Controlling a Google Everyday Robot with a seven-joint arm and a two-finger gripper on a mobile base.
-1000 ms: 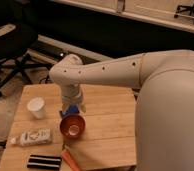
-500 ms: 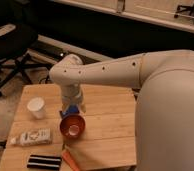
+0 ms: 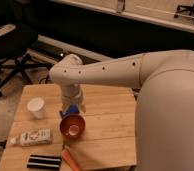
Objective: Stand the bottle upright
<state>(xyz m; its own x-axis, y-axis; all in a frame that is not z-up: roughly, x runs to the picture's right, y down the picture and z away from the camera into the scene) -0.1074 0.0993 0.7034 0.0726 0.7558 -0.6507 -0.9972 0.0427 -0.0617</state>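
While the robot's arm (image 3: 115,72) reaches over the wooden table (image 3: 110,135), how many things sit on it? (Ana)

Six, one of each kind: one bottle (image 3: 31,137), one paper cup (image 3: 36,106), one bowl (image 3: 72,126), one blue object (image 3: 74,111), one black striped object (image 3: 44,161) and one orange object (image 3: 70,160). (Ben)

Where is the bottle? (Ana)

It lies on its side near the table's front left part. Its narrow white cap points toward the left edge, and its printed label with orange-brown marks faces up. It is not upright. The white paper cup stands upright just behind it. The flat black striped object lies just in front of it, at the near edge. (Ben)

And the gripper? (Ana)

One arm, one gripper (image 3: 72,103). The thick white arm comes in from the right, bends at a rounded joint and points straight down over the middle of the table. The gripper hangs at its lower end, right over the small blue object and just behind the orange-red bowl. It is partly open. It is well apart from the bottle. (Ben)

Anything else? (Ana)

The orange object pokes in at the near edge, in front of the bowl and beside the black striped object. One black office chair (image 3: 10,47) stands on the floor beyond the table's left side. (Ben)
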